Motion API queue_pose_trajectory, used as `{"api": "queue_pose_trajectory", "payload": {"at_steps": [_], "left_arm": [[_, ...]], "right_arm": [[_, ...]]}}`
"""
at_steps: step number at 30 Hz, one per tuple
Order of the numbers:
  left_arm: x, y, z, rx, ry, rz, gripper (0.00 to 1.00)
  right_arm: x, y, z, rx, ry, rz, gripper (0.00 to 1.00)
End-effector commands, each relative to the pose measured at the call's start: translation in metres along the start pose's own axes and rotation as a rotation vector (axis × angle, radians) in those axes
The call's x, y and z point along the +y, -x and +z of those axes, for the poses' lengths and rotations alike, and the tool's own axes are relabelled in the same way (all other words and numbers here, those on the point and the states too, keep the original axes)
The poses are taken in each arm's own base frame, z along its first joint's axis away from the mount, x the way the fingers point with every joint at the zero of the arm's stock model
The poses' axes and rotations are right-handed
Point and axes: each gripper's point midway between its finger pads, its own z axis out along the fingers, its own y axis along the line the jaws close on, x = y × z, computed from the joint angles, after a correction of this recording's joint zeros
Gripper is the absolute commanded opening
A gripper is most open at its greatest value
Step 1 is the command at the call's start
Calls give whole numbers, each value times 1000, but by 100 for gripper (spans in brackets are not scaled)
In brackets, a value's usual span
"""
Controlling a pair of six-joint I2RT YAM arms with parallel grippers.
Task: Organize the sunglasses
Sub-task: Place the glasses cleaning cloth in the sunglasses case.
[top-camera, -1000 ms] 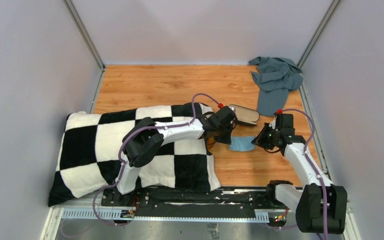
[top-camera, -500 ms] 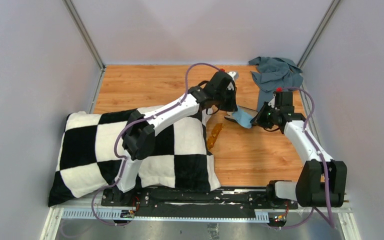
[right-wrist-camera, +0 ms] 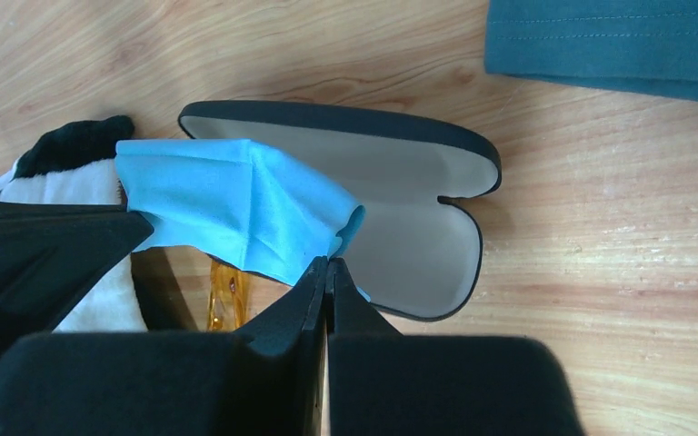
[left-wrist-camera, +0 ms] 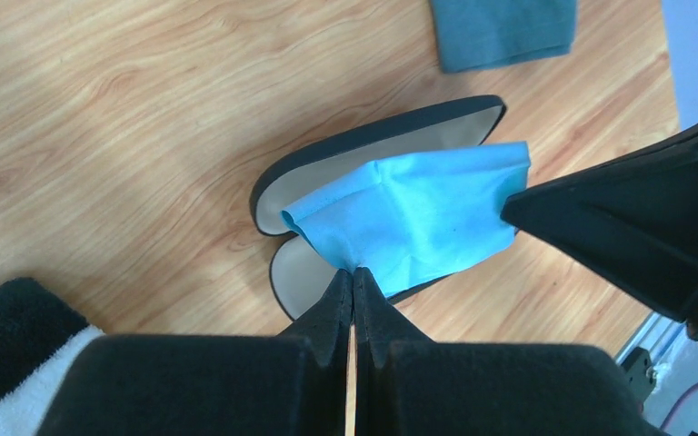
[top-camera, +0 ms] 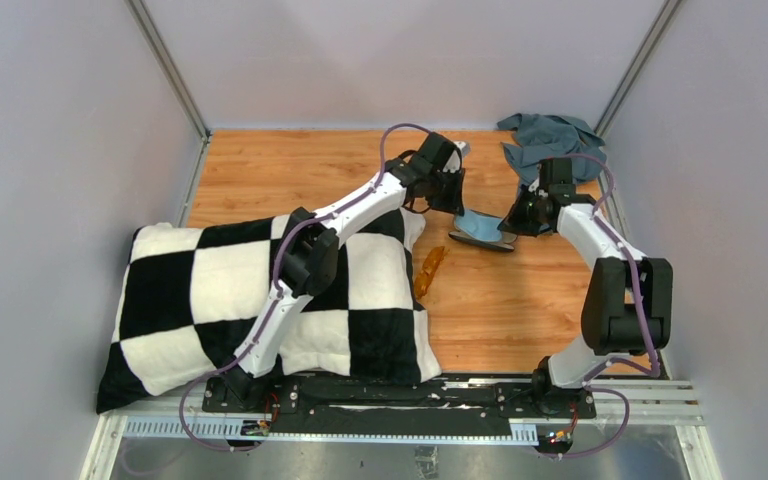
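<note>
The folded amber sunglasses (top-camera: 430,270) lie on the wood beside the pillow's right edge; a part shows in the right wrist view (right-wrist-camera: 227,295). The open black case (top-camera: 480,240) with beige lining (left-wrist-camera: 391,150) (right-wrist-camera: 400,191) lies on the floor. The light-blue cloth (top-camera: 480,225) (left-wrist-camera: 418,218) (right-wrist-camera: 227,204) hangs stretched above the case. My left gripper (top-camera: 457,205) (left-wrist-camera: 353,272) is shut on one corner. My right gripper (top-camera: 510,222) (right-wrist-camera: 327,263) is shut on the opposite corner.
A black-and-white checkered pillow (top-camera: 220,290) covers the left front of the wooden floor. A crumpled grey-blue cloth (top-camera: 550,150) lies at the back right corner, also in the wrist views (left-wrist-camera: 504,32) (right-wrist-camera: 618,41). Grey walls enclose the table.
Both arms have reached farther back, carrying the blue cloth from the floor up over the open case. The sunglasses, earlier hidden by the left arm, now lie uncovered.
</note>
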Motion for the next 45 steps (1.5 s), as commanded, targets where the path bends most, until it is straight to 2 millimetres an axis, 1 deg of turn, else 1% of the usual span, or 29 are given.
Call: {"api": "queue_pose_trajectory", "payload": {"at_steps": [1,4,8,12,18,25,28,33,39,42,45], "left_arm": [[2,-1,2,23,-36,19,0],[6,-9,9,46,-38,8,0],[11,-23,16,82,-39,-7,0],[18,-32,17,101,-22,-7,0],[22,-42,15,124,-12,-3,0],[19,-45,11,134,-26,-2,0],[17,-49,10,147,-39,0,0],[22,-65,12,184,-31,3,0],[20,-87,16,220,-7,27,0],[19,-92,19,223,-5,31,0],[17,-93,21,216,-9,29,0]], "right_arm": [[-1,5,8,7,-27,-33,0],[-4,3,15,26,-35,-32,0],[-8,-3,18,41,-44,-31,0],[-11,-9,17,49,-51,-32,0],[-18,-18,13,51,-65,-33,0],[-19,-22,4,35,-68,-33,0],[-23,-28,4,44,-79,-34,0],[-31,-39,8,69,-92,-32,0],[-44,-54,11,89,-123,-43,0],[-47,-60,14,83,-114,-53,0],[-47,-58,16,52,-99,-66,0]]}}
